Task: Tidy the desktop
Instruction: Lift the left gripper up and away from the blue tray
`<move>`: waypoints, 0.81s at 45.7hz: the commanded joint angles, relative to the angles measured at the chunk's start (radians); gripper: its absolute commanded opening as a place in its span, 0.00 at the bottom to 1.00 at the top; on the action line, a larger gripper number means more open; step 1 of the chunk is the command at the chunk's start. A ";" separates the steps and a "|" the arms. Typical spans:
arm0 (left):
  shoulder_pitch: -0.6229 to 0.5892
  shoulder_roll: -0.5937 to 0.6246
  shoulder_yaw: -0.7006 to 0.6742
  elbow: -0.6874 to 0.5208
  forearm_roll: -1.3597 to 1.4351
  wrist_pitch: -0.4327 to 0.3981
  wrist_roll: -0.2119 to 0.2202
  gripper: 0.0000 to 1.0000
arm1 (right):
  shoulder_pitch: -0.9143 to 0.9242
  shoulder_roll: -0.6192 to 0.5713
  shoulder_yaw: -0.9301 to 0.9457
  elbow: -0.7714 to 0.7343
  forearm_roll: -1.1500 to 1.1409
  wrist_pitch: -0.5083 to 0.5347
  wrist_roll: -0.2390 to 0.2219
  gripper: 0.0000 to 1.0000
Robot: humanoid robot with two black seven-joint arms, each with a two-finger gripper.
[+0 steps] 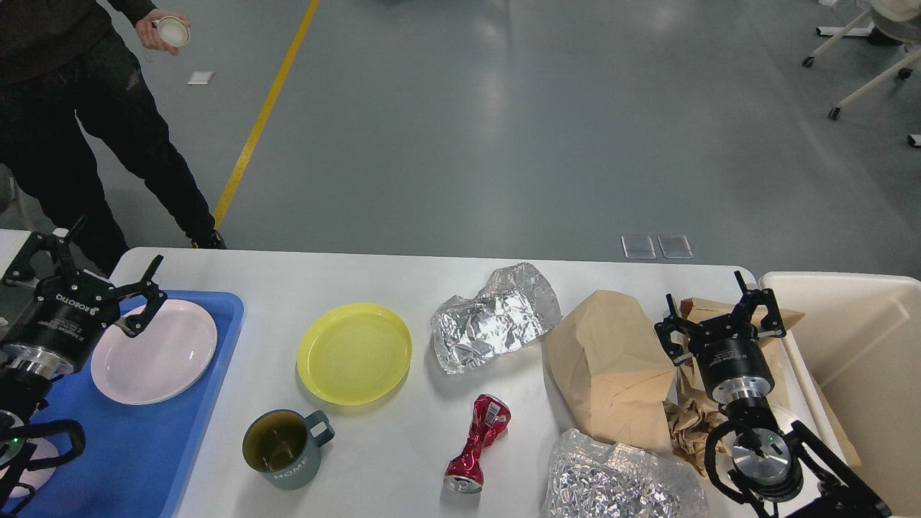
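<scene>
White rounded worktop (374,280): left gripper (83,262) at 9 o'clock, right gripper (719,306) at 3 o'clock, both fingers spread, empty

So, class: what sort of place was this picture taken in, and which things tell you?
Probably a lab or workshop hall: a painted grey floor with a yellow line, wheeled stands, and a staged white desktop.

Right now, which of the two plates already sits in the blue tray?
The pink plate; it lies inside the blue tray, while the yellow plate rests on the desktop.
</scene>
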 commanded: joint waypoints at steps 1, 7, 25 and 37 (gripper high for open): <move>-0.049 0.072 0.102 0.008 -0.001 0.000 -0.014 0.97 | -0.001 0.000 0.000 0.000 0.000 0.000 0.000 1.00; -0.175 0.250 0.328 0.011 -0.005 0.007 -0.020 0.97 | -0.001 0.002 0.000 0.000 0.000 0.000 0.000 1.00; -0.934 0.454 1.300 0.084 -0.001 -0.002 -0.003 0.97 | 0.000 0.000 0.000 0.000 0.000 0.000 0.000 1.00; -1.465 0.300 1.974 0.070 -0.001 -0.014 -0.009 0.97 | 0.000 0.000 0.000 0.000 0.000 0.000 0.000 1.00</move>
